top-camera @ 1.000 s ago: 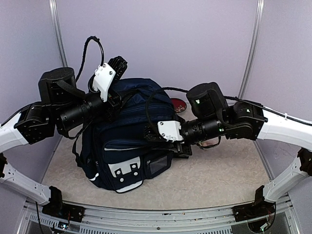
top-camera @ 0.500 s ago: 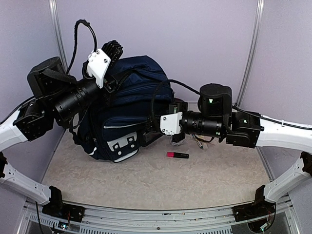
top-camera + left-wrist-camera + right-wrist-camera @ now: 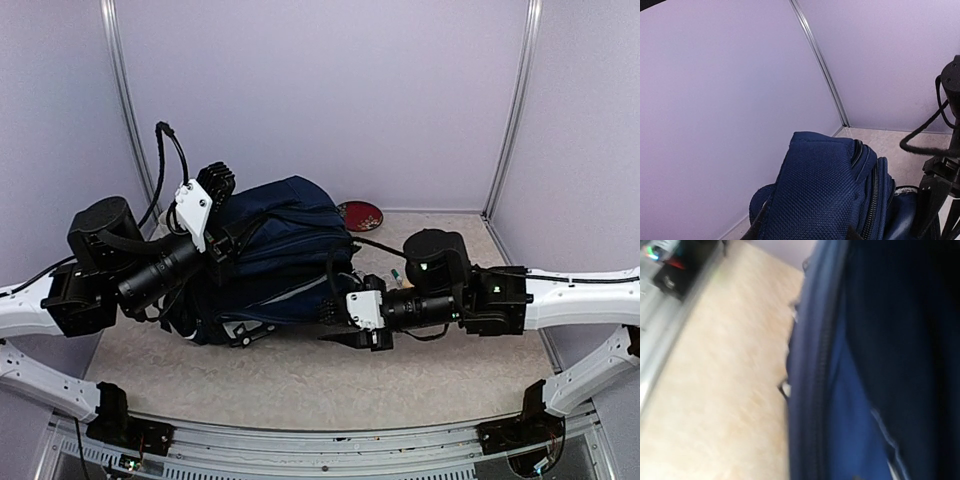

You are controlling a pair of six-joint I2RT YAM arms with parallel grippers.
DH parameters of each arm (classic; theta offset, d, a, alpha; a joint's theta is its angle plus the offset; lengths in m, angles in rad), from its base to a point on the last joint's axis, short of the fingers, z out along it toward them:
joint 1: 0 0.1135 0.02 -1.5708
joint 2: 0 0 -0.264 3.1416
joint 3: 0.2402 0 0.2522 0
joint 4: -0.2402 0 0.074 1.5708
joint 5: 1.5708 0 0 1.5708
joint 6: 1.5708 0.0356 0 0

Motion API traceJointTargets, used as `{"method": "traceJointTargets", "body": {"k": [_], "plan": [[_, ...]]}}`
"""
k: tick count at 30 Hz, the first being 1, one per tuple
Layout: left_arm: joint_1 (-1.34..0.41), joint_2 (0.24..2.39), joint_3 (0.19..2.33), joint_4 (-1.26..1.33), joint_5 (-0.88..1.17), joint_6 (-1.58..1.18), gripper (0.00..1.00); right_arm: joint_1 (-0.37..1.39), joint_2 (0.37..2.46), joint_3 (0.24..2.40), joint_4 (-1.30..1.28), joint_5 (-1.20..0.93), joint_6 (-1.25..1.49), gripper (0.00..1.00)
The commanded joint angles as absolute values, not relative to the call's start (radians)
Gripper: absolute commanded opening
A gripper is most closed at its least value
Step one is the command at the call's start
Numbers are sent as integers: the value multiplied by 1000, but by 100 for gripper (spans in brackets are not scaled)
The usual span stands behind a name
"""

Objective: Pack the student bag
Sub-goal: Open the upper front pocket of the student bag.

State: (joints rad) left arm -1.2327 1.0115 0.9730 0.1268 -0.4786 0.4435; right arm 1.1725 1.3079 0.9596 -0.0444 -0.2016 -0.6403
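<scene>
On the beige speckled tabletop (image 3: 450, 370), inside lilac walls (image 3: 300, 100), we see the large navy-blue fabric backpack (image 3: 285, 250) lying left of centre, long axis roughly left-right. The left gripper (image 3: 228, 235) clamps its padded fabric; of the right gripper (image 3: 335, 312) we cannot tell.

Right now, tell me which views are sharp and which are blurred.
Top external: sharp, evenly lit, the student bag clear. Left wrist: crisp, fabric weave readable. Right wrist: motion-blurred, bag and table smeared.
</scene>
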Motion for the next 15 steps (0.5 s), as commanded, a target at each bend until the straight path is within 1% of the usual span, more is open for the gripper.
{"method": "traceJointTargets", "body": {"k": [1,3,4,6,8,9,10,12,13,15], "plan": [[-1260,975,963,248,-440,281,0,1170,1178,1072,-175,-409,-424,55],[-1275,972,966,248,-428,259,0,1166,1124,1105,-199,-484,-383,60],[-1282,968,967,250,-427,251,0,1160,1099,1117,-206,-508,-359,60],[-1294,963,973,250,-436,244,0,1129,1050,1141,-205,-474,-293,58],[-1301,956,980,247,-454,246,0,1061,1006,1146,-191,-352,-204,54],[-1301,954,982,244,-459,246,0,1003,982,1141,-184,-319,-155,53],[-1301,949,981,242,-460,244,0,920,960,1131,-177,-311,-110,56],[-1304,945,980,233,-447,238,0,747,927,1085,-156,-290,15,65],[-1307,944,979,230,-444,236,0,661,925,1067,-159,-278,75,67],[-1320,944,979,224,-449,236,0,547,963,1045,-205,-272,153,69]]}}
